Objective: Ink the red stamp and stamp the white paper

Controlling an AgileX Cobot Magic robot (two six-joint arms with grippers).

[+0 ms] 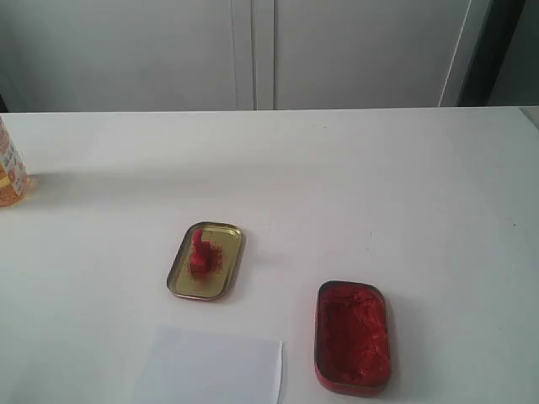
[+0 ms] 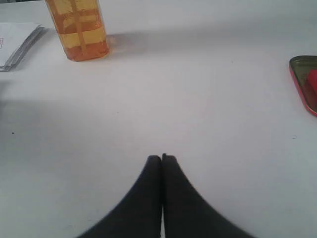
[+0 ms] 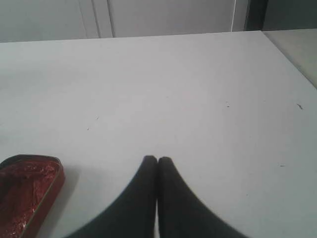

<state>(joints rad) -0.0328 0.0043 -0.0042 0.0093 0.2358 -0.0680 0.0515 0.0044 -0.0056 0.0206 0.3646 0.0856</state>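
Observation:
The red stamp (image 1: 200, 252) stands upright inside a gold oblong tin (image 1: 221, 282) near the middle of the table; a sliver of the stamp (image 2: 312, 82) and that tin's rim (image 2: 300, 82) also show in the left wrist view. The white paper (image 1: 207, 367) lies at the front edge, just below the gold tin. An open red tin of ink paste (image 1: 351, 336) (image 3: 27, 191) sits to the right of the paper. My left gripper (image 2: 162, 157) is shut with nothing in it, above bare table. My right gripper (image 3: 157, 159) is shut too, empty, beside the ink tin. Neither gripper shows in the exterior view.
An orange bottle (image 1: 11, 169) (image 2: 79, 29) stands at the table's far left edge. A stack of papers (image 2: 17, 42) lies beside it in the left wrist view. White cabinet doors (image 1: 253, 50) rise behind the table.

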